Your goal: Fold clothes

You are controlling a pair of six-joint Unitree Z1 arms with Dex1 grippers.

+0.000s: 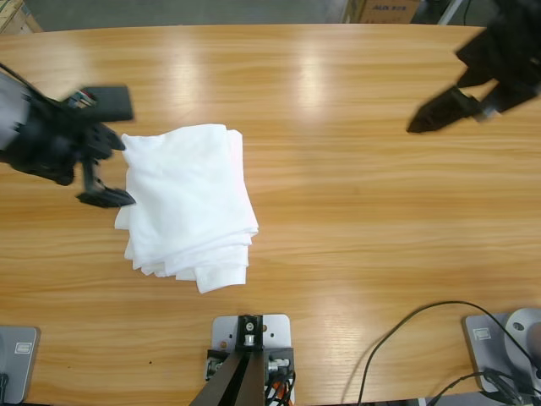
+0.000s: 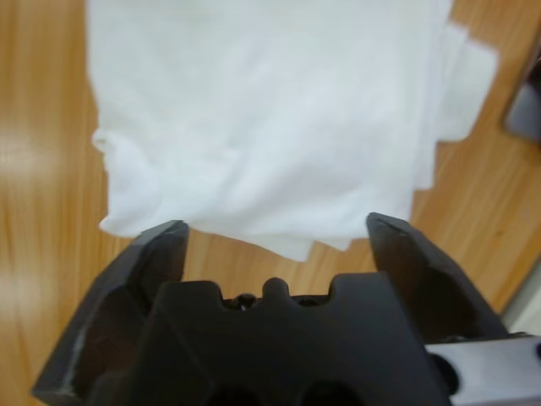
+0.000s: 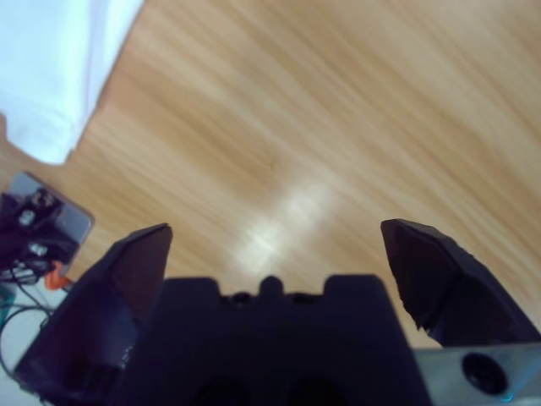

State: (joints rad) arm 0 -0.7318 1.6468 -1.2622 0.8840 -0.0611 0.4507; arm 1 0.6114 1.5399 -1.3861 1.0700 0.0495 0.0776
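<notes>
A folded bundle of white T-shirts lies on the wooden desk, left of its middle, layered edges showing along the near side. The left gripper sits at the bundle's left edge, fingers spread wide and holding nothing. The right gripper hangs well to the bundle's right over bare wood, its fingers wide open and empty too.

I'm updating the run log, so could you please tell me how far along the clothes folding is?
Done: the clothes lie as a folded white bundle on the table. In hand: nothing; the left gripper sits open at the bundle's edge, the right gripper open over bare wood. Left: perhaps squaring the uneven layers.
</notes>
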